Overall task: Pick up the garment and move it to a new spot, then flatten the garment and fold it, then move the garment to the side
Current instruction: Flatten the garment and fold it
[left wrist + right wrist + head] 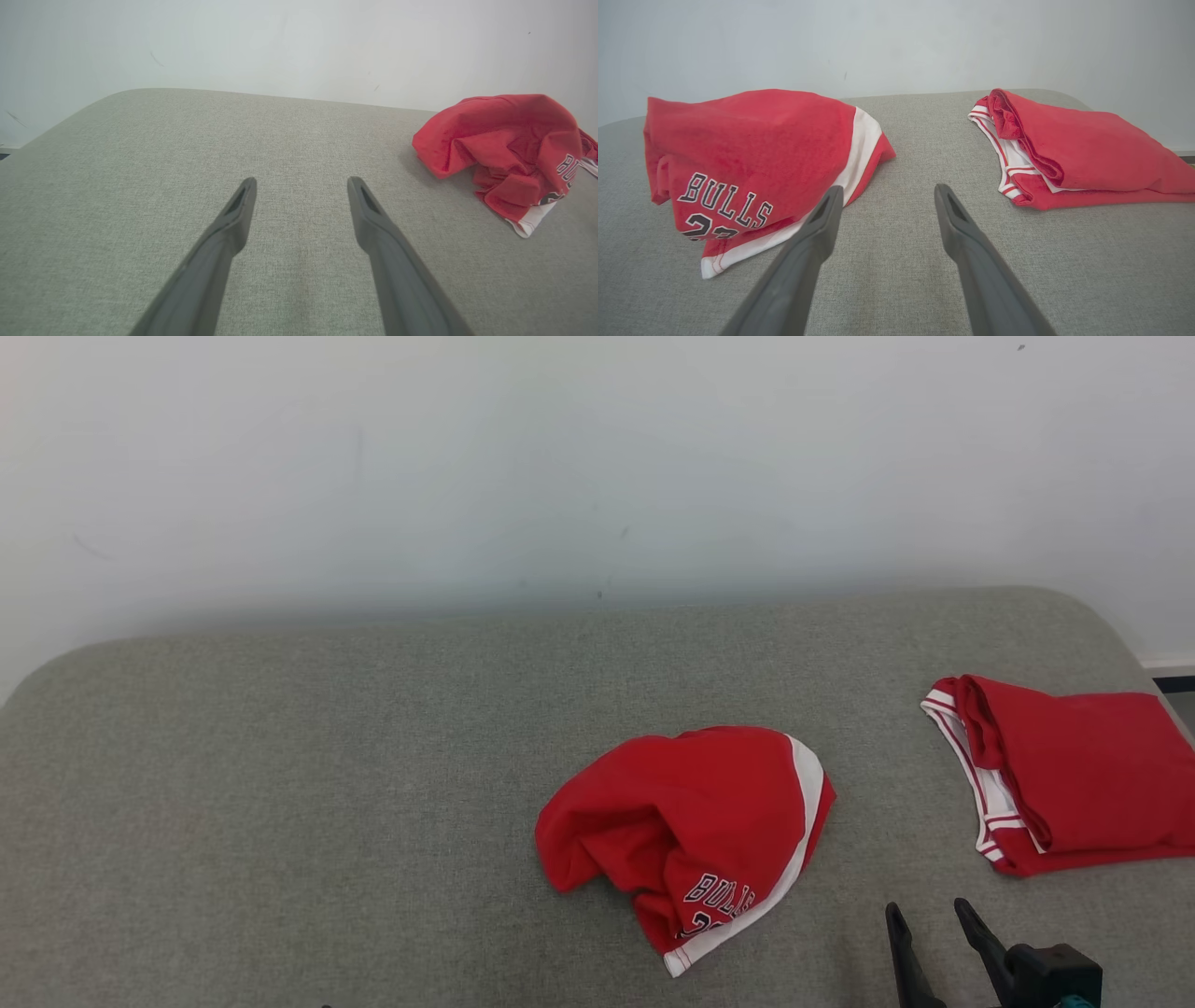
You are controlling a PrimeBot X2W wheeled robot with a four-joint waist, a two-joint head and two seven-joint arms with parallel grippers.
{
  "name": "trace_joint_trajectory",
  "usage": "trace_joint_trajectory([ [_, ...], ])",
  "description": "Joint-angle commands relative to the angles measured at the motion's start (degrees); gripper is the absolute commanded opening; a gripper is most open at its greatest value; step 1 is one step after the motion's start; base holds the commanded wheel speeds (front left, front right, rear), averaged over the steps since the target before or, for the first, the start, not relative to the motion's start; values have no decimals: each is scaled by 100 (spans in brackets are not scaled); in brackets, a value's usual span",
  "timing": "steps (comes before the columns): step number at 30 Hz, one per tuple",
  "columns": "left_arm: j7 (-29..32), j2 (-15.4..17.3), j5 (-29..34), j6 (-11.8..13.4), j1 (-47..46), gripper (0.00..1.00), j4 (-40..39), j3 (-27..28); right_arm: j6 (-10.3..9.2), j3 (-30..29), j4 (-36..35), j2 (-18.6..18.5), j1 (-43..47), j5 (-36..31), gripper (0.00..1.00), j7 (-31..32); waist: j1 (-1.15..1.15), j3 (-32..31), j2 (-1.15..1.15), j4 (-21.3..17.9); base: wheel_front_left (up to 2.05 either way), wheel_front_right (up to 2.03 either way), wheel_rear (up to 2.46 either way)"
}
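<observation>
A crumpled red garment (686, 835) with a white stripe and "BULLS" lettering lies in a heap on the grey cushioned surface, right of centre. In the left wrist view the same garment (509, 149) sits far right, well away from my left gripper (301, 184), which is open over bare fabric. In the right wrist view the garment (752, 163) lies ahead and to the left of my right gripper (887, 193), whose open fingers hold nothing. My right gripper (929, 913) pokes up at the bottom right of the head view, just right of the heap.
A second red garment (1069, 770), folded with white trim showing, rests near the right edge of the grey surface (280, 784); it appears in the right wrist view as the folded garment (1073, 149). A pale wall (560, 457) stands behind. The surface's rounded far corners show.
</observation>
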Motion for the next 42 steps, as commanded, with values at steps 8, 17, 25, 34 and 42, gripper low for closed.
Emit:
trace_joint_trajectory([
  [8, 156, -5, -115, -19, -374, 100, 43, -185, -13, 125, -51, 14, -107, -40, 100, 24, 0, 84, 0, -176, 0, 0, 0],
  [17, 867, 144, -423, -83, -1587, 100, 848, -799, -14, 299, -77, -12, -250, -2, 100, 60, 0, 336, 0, -801, 0, 0, 0],
  [25, 1313, 374, -718, -79, -2580, 100, 1820, -1221, -14, 303, -86, -40, -363, -1, 100, 25, 0, 601, 0, -1615, 0, 0, 0],
  [34, 1262, 452, -737, -24, -3101, 98, 2451, -1316, -14, 328, 34, 1, -441, 40, 100, -70, 0, 712, 0, -2074, 0, 0, 0],
  [42, 658, 236, -382, 83, -3854, 0, 2511, -1564, -14, 308, 72, 0, -438, -18, 100, -100, 0, 656, 0, -1948, 0, 0, 0],
])
